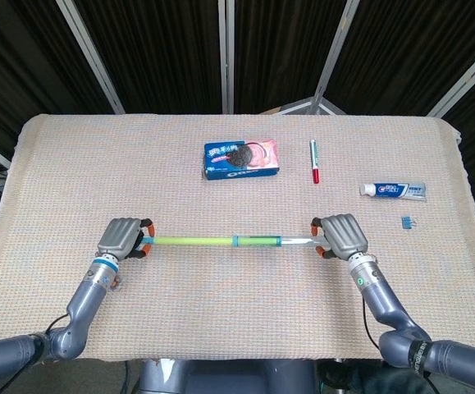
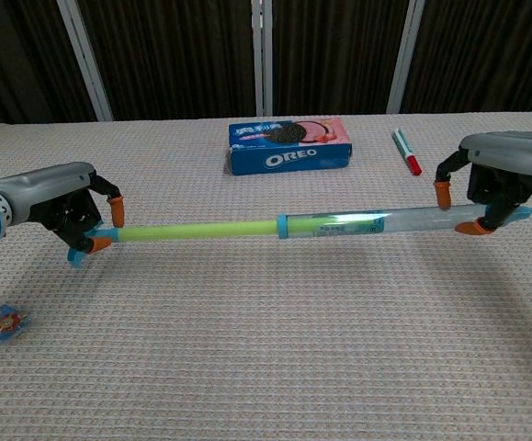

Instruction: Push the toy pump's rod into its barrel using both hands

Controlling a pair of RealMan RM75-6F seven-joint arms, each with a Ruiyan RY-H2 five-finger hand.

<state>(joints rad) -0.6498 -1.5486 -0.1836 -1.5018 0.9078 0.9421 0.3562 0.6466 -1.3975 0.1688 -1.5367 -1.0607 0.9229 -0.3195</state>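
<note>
The toy pump lies level between my two hands, lifted a little above the cloth. Its yellow-green rod point(image 1: 192, 241) point(image 2: 197, 231) runs from the left into the clear barrel point(image 1: 276, 241) point(image 2: 367, 221), which has a blue collar at its mouth. My left hand point(image 1: 124, 238) point(image 2: 59, 200) grips the rod's blue handle end. My right hand point(image 1: 340, 235) point(image 2: 500, 176) holds the barrel's far end. Part of the rod shows inside the barrel.
An Oreo box point(image 1: 241, 158) point(image 2: 288, 145) lies behind the pump, a red-capped marker point(image 1: 313, 161) point(image 2: 406, 152) to its right. A toothpaste tube point(image 1: 393, 190) and a blue clip point(image 1: 407, 222) sit at the right. A small blue packet point(image 2: 2, 322) lies near the left front.
</note>
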